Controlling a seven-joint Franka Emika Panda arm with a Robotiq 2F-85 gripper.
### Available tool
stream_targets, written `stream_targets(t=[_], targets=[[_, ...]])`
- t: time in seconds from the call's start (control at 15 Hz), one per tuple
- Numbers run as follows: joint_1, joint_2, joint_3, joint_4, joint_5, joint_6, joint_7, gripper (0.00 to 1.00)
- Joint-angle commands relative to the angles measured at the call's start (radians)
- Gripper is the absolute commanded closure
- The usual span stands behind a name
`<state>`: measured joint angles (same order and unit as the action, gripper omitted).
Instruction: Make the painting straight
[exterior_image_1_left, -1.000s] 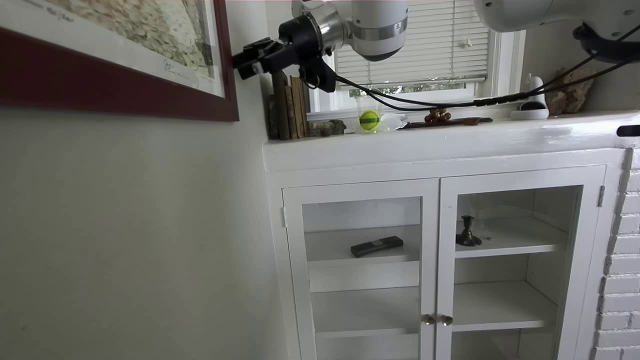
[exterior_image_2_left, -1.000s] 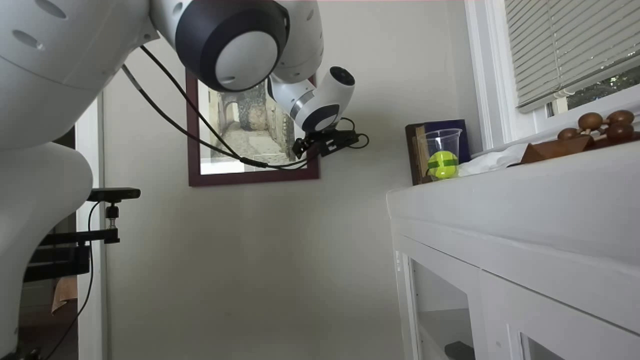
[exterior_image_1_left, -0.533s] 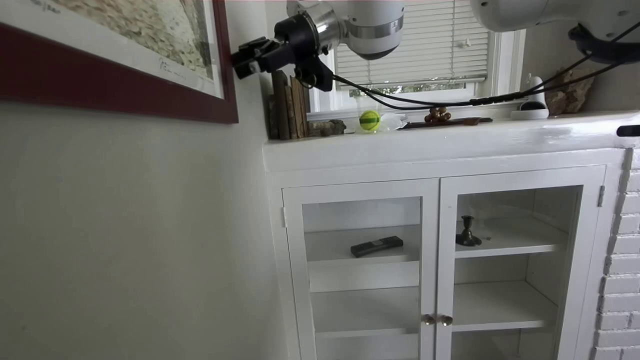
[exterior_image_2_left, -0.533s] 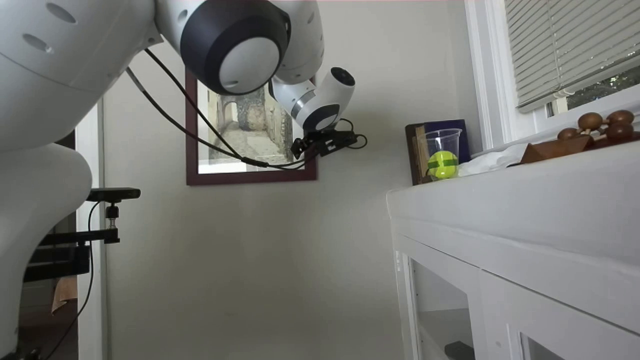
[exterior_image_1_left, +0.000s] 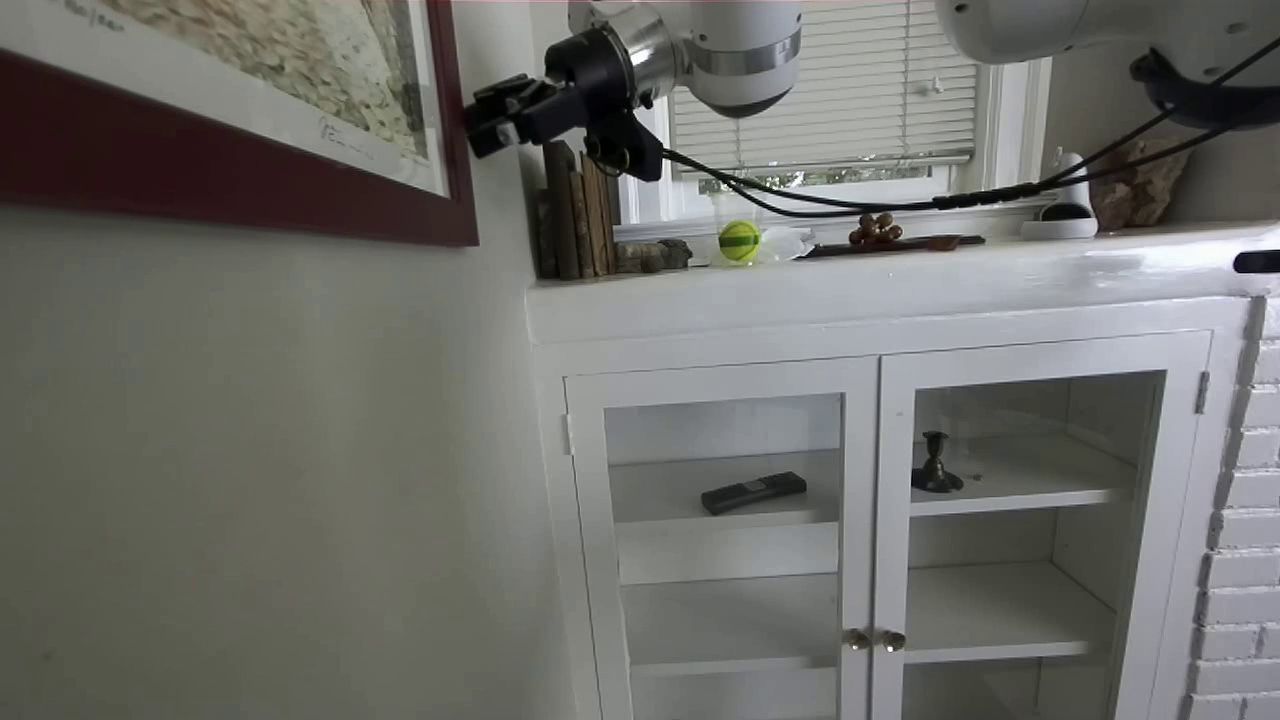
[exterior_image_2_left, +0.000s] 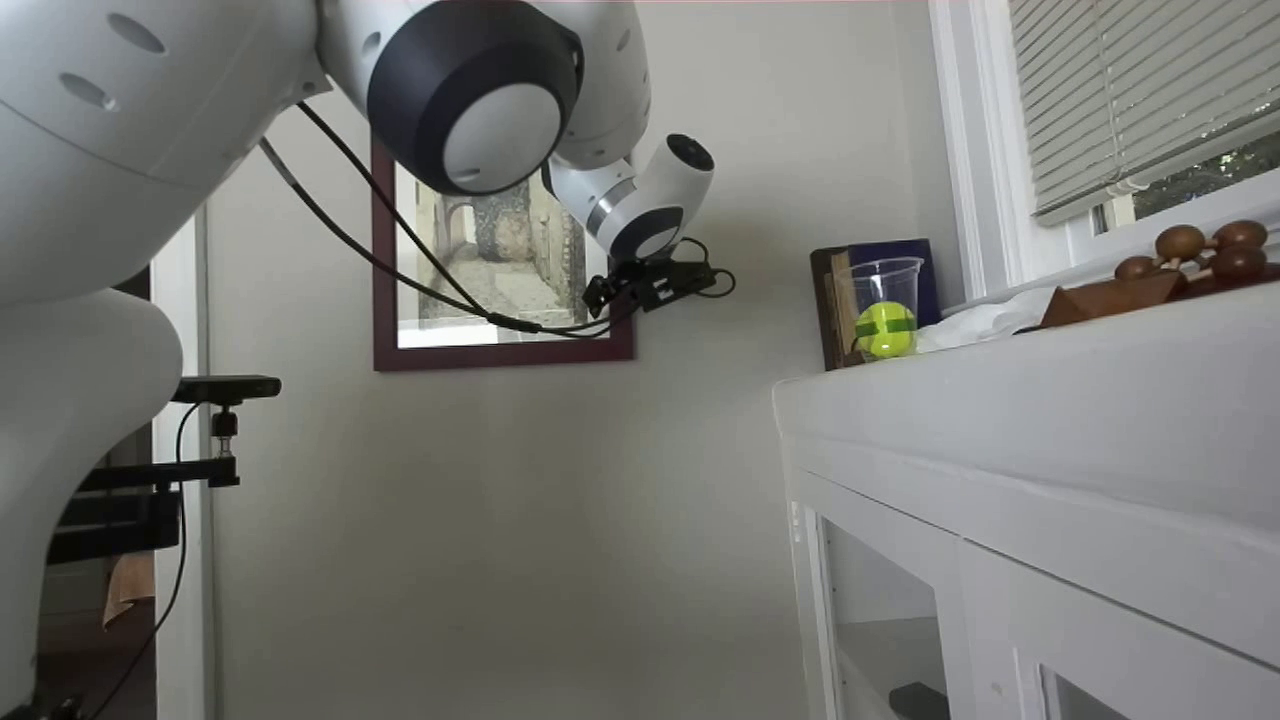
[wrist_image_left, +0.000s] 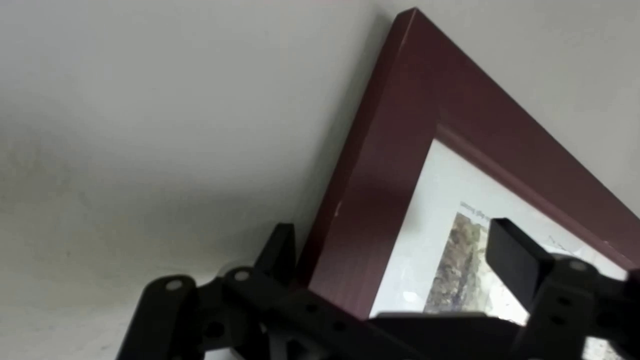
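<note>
In an exterior view the nearest thing is the white arm, filling the upper left, with black cables hanging from it across the front of the painting. At the arm's far end is the gripper — its fingers spread well apart, with one side of the dark red frame between them. In the wrist view, one finger is at the outer edge of that side and the other is over the inner part, where a white border surrounds a print; whether either finger touches the painting cannot be told. There the frame's corner points toward the top.

The painting hangs on the pale wall. The gripper is near the painting's lower right corner in both exterior views. Seen from the front, the frame's bottom edge slopes slightly — the right end higher than the left.

Past the painting stands a white cabinet. A dark remote lies on a shelf inside it, and a candlestick stands on a shelf farther right. On the ledge above are upright books, a clear cup with a yellow-green ball in it, a crumpled white bundle, and a cluster of brown wooden balls. Farther along the ledge, a white gadget stands beside a rough rock. Behind the ledge is the window, its white blinds ending above the bottom, with greenery showing underneath.
</note>
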<state>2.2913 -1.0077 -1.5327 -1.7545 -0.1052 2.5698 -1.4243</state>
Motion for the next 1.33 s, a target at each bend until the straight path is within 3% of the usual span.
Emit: stream_targets(t=[0.0, 0.8, 1.27], targets=[[0.034, -0.024, 0.001, 0.032, -0.020, -0.015, 0.000, 0.00], [0.010, 0.091, -0.054, -0.003, -0.032, 0.147, 0.149, 0.00], [0.002, 0.122, -0.046, -0.033, -0.023, 0.152, 0.249, 0.00]])
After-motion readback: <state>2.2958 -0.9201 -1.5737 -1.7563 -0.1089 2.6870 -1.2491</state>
